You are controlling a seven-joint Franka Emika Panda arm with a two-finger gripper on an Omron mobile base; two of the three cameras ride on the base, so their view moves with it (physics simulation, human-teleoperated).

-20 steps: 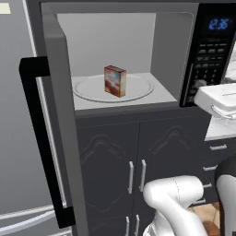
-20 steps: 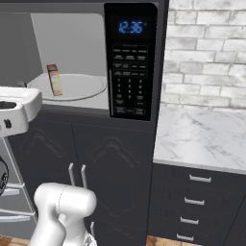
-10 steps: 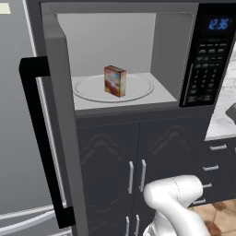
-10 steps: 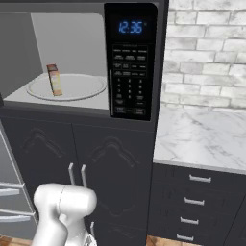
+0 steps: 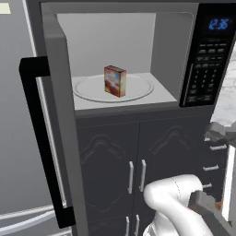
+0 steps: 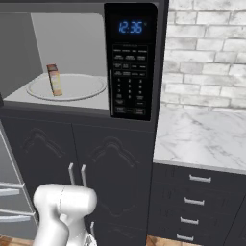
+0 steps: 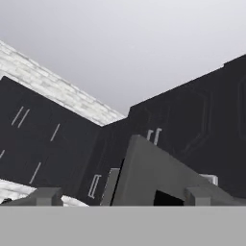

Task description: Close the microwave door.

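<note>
A white robot arm (image 5: pixel 173 203) rises at the bottom of the kitchen scene; its fingers (image 7: pixel 45 196) appear as two grey tips set well apart, holding nothing. Nearest, at the left, the microwave door (image 5: pixel 62 115) stands swung wide open, its long black bar handle (image 5: pixel 39 138) facing outward. Behind it, the microwave (image 6: pixel 86 62) sits above dark cabinet doors (image 5: pixel 138 161). Inside, a small box (image 5: pixel 115 80) stands upright on the round glass turntable (image 5: pixel 138 90). Farther right is the black keypad panel (image 6: pixel 129 79) with blue display, then a marble tabletop (image 6: pixel 202 137) and brick wall (image 6: pixel 206 53).
</note>
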